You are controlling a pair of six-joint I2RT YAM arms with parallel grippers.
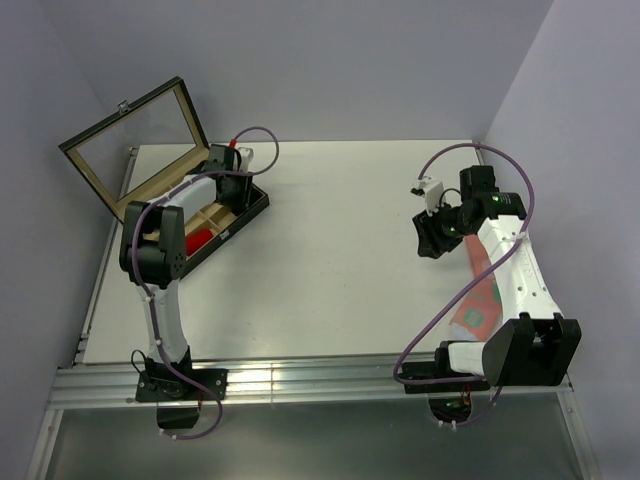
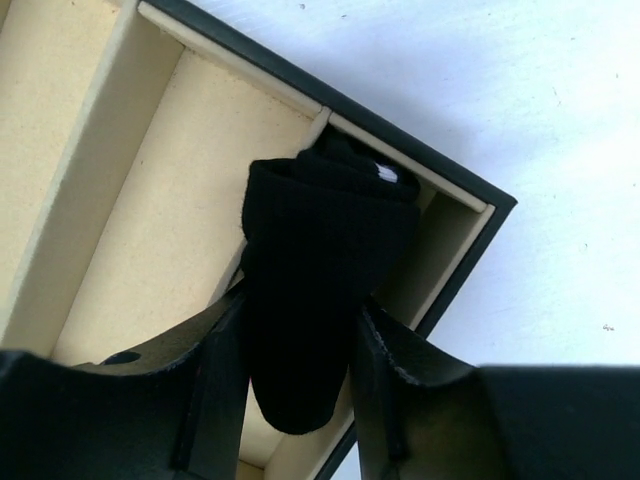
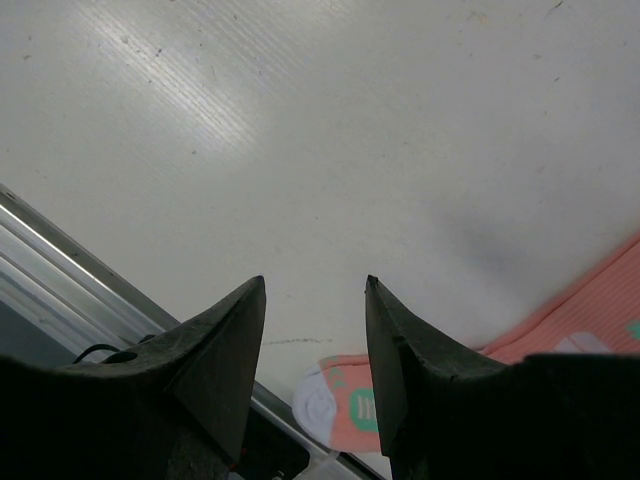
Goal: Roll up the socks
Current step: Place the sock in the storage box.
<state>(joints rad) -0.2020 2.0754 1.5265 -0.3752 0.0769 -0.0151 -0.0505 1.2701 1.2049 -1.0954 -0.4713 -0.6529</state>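
In the left wrist view my left gripper [image 2: 300, 305] is opening around the rolled black sock [image 2: 325, 250], which shows a bit of white stripe at its far end. The sock hangs over the corner compartment of the black box [image 2: 440, 160]. From above, the left gripper [image 1: 238, 190] is over the box [image 1: 232, 232], and the red sock [image 1: 199, 237] lies in a compartment beside it. My right gripper [image 1: 432, 236] is open and empty above the bare table, as the right wrist view [image 3: 314, 282] also shows.
The box's glass lid [image 1: 130, 140] stands open at the back left. A salmon-pink sock with green and white patches [image 1: 480, 295] lies under the right arm near the table's right edge; it also shows in the right wrist view [image 3: 350, 400].
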